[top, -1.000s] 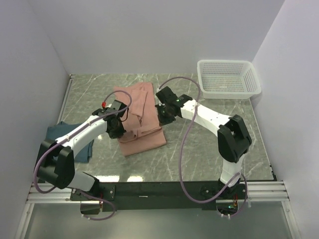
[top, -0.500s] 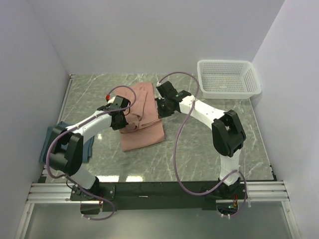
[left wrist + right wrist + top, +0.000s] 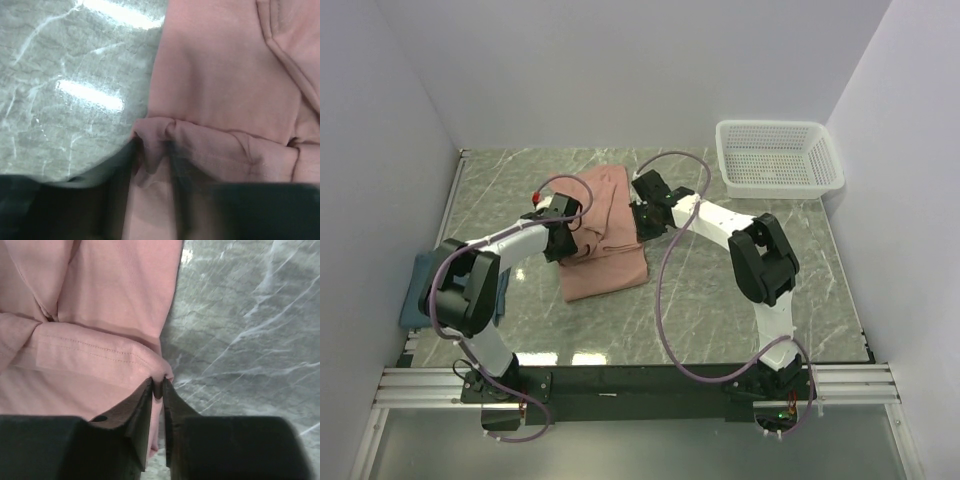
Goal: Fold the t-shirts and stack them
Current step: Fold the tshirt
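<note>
Nips the right hem of the salmon-pink t-shirt (image 3: 100, 300) between the near-closed jaws of the right gripper (image 3: 158, 390); has a bunched fold at its left edge between the parted jaws of the left gripper (image 3: 152, 160). Lies folded mid-way across the table (image 3: 720, 290), with the teal-blue t-shirt (image 3: 416, 295) well apart at the left edge

A counter (image 3: 740, 300) of grey-green marble with pale veins, boxed in by plain white walls (image 3: 620, 70). A white mesh basket (image 3: 778, 158) sits in its far right corner. Pale glints of light (image 3: 585, 357) lie along the near edge, beside a black rail (image 3: 640, 381).
</note>
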`<state>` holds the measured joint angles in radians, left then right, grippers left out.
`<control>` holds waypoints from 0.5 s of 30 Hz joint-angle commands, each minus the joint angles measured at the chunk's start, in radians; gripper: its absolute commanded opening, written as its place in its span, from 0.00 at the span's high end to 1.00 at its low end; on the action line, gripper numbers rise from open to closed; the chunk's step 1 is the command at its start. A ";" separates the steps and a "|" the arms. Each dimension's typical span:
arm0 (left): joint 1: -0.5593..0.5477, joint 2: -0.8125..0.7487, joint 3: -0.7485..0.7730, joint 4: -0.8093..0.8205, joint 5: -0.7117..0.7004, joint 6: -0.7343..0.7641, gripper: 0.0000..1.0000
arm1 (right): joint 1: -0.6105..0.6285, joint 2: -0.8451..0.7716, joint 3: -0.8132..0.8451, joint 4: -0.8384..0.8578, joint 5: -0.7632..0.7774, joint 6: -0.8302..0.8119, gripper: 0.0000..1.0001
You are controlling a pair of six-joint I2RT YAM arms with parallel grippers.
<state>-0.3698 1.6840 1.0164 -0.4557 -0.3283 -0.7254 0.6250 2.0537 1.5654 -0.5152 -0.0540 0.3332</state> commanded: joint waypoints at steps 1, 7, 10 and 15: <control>0.003 -0.046 0.014 0.040 -0.021 -0.032 0.56 | -0.008 -0.050 0.021 0.053 0.032 -0.005 0.75; 0.000 -0.220 0.040 -0.066 -0.096 -0.095 0.30 | 0.014 -0.177 -0.033 0.089 0.052 0.030 0.70; -0.030 -0.320 0.016 -0.080 -0.094 -0.114 0.30 | 0.038 -0.236 -0.115 0.153 0.031 0.062 0.70; -0.142 -0.431 -0.106 -0.026 -0.025 -0.158 0.45 | 0.097 -0.251 -0.202 0.263 -0.024 0.086 0.71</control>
<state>-0.4576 1.2922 0.9874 -0.4957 -0.3866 -0.8352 0.6796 1.8137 1.3994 -0.3542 -0.0494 0.3958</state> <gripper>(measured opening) 0.574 0.296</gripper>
